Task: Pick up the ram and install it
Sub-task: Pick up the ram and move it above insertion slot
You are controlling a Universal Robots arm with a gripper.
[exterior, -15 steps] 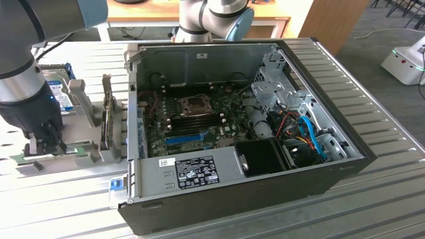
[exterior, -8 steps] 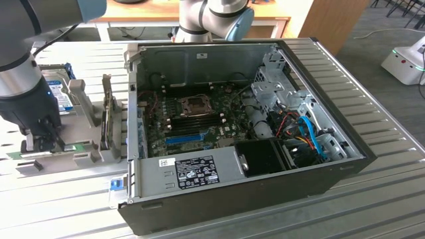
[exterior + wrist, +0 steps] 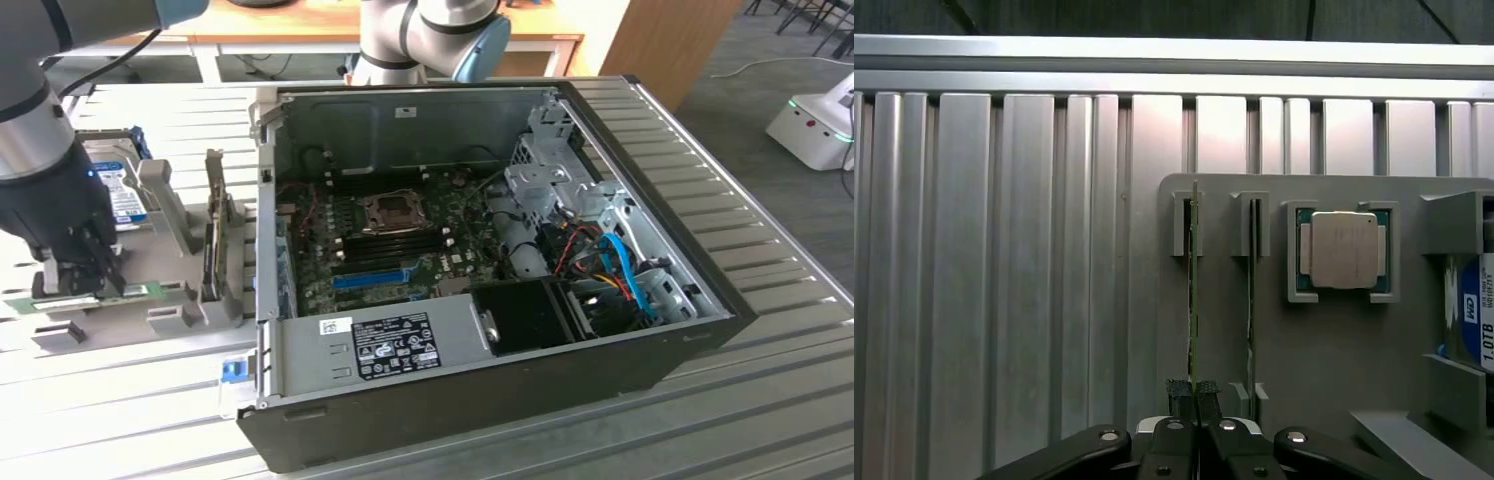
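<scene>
Tray (image 3: 1334, 350) sits on the slatted table (image 3: 1004, 280), to the exterior view's left of the open PC case (image 3: 534, 390). Across the tray from one edge: ram (image 3: 1194, 260) on edge above the first slot, probably a second board (image 3: 1253, 280) in the next, then CPU (image 3: 1344, 250), then hard drive (image 3: 1476, 320). Gripper (image 3: 1194, 398) clamps the ram's upper long edge.

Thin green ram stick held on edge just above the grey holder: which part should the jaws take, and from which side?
Its upper long edge, from straight above, jaws across the two flat faces. The thin green ram stick is held on edge just above the grey slotted holder; the gripper is shut on it so.
</scene>
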